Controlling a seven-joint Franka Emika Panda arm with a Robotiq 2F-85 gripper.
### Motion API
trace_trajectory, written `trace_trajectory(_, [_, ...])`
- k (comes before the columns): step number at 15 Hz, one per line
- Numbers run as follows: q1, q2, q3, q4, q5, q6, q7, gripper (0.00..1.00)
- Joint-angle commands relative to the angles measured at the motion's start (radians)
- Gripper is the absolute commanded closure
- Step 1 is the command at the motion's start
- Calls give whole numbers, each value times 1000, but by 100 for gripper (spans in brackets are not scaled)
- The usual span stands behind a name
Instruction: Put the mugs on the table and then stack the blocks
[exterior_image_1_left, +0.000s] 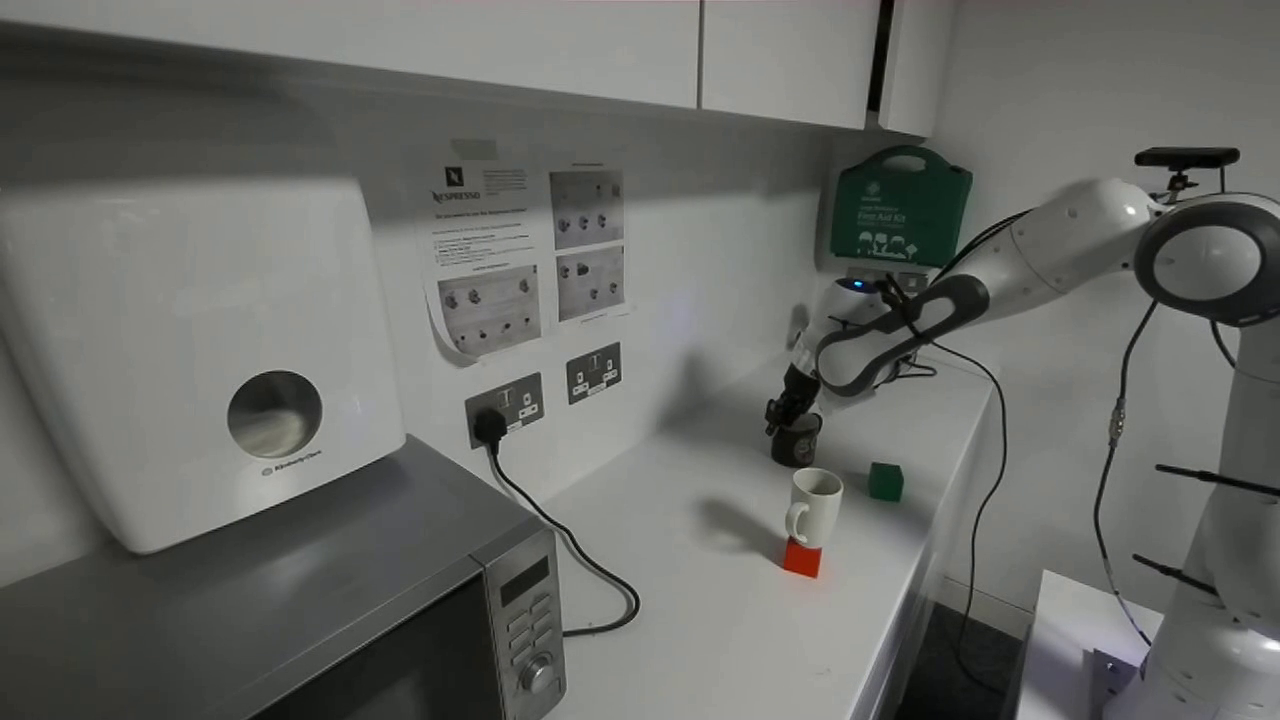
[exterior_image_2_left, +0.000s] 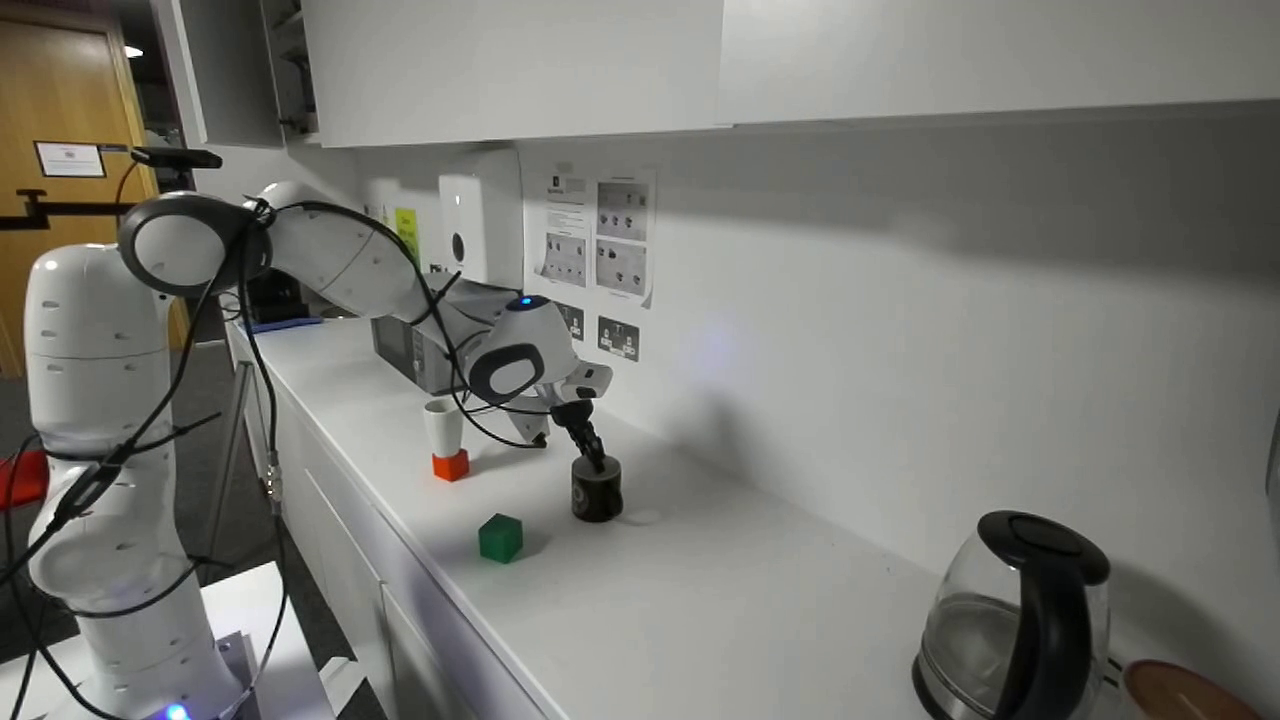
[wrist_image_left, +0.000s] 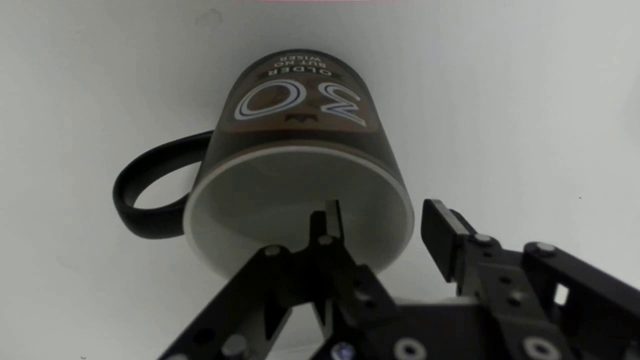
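The dark mug (exterior_image_1_left: 796, 447) stands upright on the white table (exterior_image_1_left: 690, 600), also in an exterior view (exterior_image_2_left: 597, 495). In the wrist view the dark mug (wrist_image_left: 300, 107) shows a printed "30", a pale inside and a handle at left. My gripper (wrist_image_left: 382, 220) is open, one finger over the mug's mouth and the other outside its rim at right; nothing is held. In both exterior views the gripper (exterior_image_1_left: 787, 412) (exterior_image_2_left: 590, 450) is at the mug's top. The white mug (exterior_image_1_left: 816, 508) (exterior_image_2_left: 443, 428) stands on the red block (exterior_image_1_left: 802, 560) (exterior_image_2_left: 451, 466). The green block (exterior_image_1_left: 886, 482) (exterior_image_2_left: 500, 538) lies on the table.
A grey microwave (exterior_image_1_left: 520, 610) with a black power cable (exterior_image_1_left: 590, 570) stands along the wall. A glass kettle (exterior_image_2_left: 1010, 620) stands at the opposite end, beside a brown round thing (exterior_image_2_left: 1185, 692). Wall cabinets (exterior_image_1_left: 600, 50) hang above. The table's front edge is near the green block.
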Motion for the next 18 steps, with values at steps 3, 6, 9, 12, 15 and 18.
trace_trajectory(3, [-13,-53,-12,-7,-2,-54,6,5])
trace_trajectory(6, [-19,-103,-18,-29,9,-102,-4,0])
trace_trajectory(9, [-27,-146,-23,-37,19,-170,-13,0])
trace_trajectory(12, [-34,-202,-31,-53,-6,-250,-9,0])
trace_trajectory(15, [-36,-281,-33,-92,-36,-318,-10,0])
trace_trajectory(18, [-22,-383,-16,-141,-62,-377,-30,0])
